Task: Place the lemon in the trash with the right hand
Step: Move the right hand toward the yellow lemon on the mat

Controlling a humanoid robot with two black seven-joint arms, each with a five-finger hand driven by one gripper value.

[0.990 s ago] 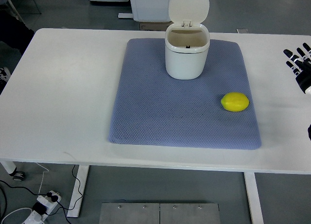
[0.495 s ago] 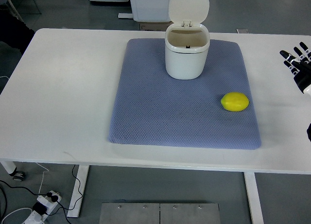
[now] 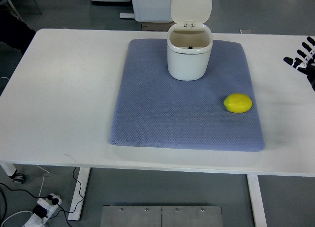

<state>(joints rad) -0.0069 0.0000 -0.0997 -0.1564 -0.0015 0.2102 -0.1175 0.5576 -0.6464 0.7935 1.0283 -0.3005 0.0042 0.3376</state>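
Note:
A yellow lemon (image 3: 237,103) lies on the right part of a blue-grey mat (image 3: 162,109). A white trash bin (image 3: 189,52) stands at the mat's far middle with its lid tipped up and open. My right hand (image 3: 301,56) shows at the right edge of the picture, above the white table, to the right of and beyond the lemon. Its black fingers are spread and hold nothing. It is well apart from the lemon. My left arm does not show.
The mat lies on a white table (image 3: 64,89). Its front edge runs along the bottom of the view. Floor, cables and a power strip (image 3: 47,206) show below it.
My right hand has drifted up and to the right, so less of it shows at the picture's edge. The lemon and the bin have not moved.

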